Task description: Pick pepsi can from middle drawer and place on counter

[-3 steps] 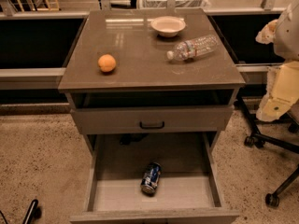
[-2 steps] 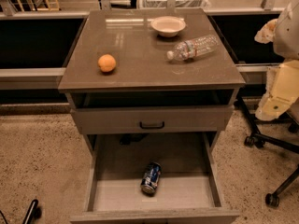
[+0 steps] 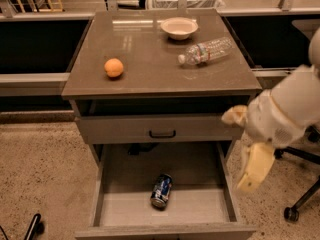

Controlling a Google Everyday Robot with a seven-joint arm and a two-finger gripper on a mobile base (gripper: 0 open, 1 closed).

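Note:
The pepsi can [image 3: 161, 190], dark blue with white markings, lies on its side on the pale floor of the open middle drawer [image 3: 200, 210], near the middle. My gripper [image 3: 235, 151] hangs on a white arm at the right of the cabinet, beside the drawer's right wall and above the can's level. Its two pale yellow fingers [image 3: 256, 166] stand apart with nothing between them. The counter [image 3: 150, 79] is the glossy grey-brown top above the drawers.
An orange [image 3: 114, 67], a white bowl [image 3: 179, 27] and a clear water bottle [image 3: 205, 51] lying on its side are on the counter. A shut drawer front with a black handle [image 3: 162, 133] sits above the open drawer. A chair base [image 3: 300, 204] stands at the right.
My arm and gripper have moved left and down from the right edge to beside the open drawer. The can and the counter items have not moved.

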